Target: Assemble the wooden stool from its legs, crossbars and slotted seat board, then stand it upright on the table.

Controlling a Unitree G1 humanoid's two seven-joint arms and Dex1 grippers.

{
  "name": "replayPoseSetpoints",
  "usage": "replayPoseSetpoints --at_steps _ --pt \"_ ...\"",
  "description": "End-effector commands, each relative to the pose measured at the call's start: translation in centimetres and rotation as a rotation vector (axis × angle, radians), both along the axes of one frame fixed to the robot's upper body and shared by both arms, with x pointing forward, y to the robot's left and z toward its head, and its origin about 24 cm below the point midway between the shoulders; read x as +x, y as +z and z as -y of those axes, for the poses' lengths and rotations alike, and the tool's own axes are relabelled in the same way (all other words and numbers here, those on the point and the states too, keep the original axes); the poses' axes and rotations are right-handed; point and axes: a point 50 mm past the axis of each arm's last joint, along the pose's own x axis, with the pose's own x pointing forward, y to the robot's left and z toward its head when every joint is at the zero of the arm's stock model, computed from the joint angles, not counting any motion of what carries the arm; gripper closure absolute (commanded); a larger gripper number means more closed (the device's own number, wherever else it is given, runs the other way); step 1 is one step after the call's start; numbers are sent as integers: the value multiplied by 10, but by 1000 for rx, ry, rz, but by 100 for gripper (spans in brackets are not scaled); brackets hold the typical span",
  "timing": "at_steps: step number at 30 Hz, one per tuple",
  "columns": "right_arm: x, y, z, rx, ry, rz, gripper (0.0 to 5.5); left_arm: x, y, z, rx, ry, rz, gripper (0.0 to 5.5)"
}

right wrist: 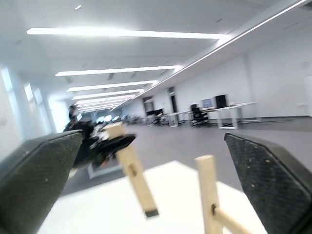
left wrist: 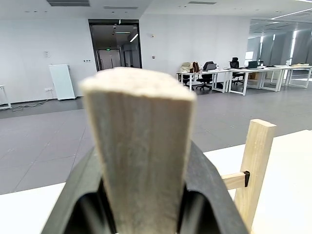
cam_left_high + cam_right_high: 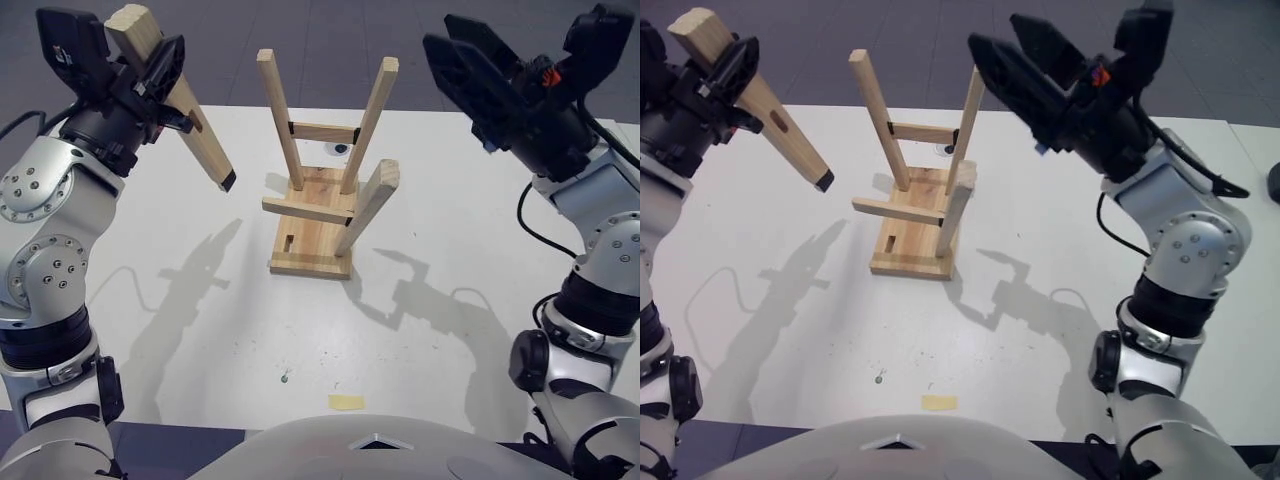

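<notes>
The slotted seat board [image 3: 312, 232] lies flat on the white table [image 3: 200, 330], with three wooden legs standing in it. Two far legs [image 3: 279, 118] [image 3: 370, 122] are joined by a crossbar [image 3: 324, 132]; a nearer leg [image 3: 367, 207] leans, with a second crossbar [image 3: 305, 211] sticking out from it, its other end free. My left gripper [image 3: 150, 72] is raised at the left, shut on a loose wooden leg [image 3: 196, 132] that slants down toward the stool, its dark-tipped end in the air. My right gripper [image 3: 468, 72] hangs open high at the right, holding nothing.
A small yellowish scrap [image 3: 346, 402] lies near the table's front edge. A tiny dark speck [image 3: 285, 378] sits left of it. A dark round mark [image 3: 340, 148] shows on the table behind the stool.
</notes>
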Motion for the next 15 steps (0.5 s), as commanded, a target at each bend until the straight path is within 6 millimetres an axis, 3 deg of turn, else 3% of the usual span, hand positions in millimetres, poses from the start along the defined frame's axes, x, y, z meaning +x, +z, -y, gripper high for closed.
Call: replayPoseSetpoints --at_steps 1,5,9,15 --pt "1 -27 0 -255 150 -14 10 -3 0 7 -5 -48 -1 448" --pt "4 -44 -6 -403 250 39 60 -1 -8 9 -76 -60 -49 448" --pt "8 -45 -14 -363 263 72 131 1 -27 10 -46 8 -145 448" --pt "0 -53 -18 -310 202 57 236 -3 -43 24 -87 -44 -181 448"
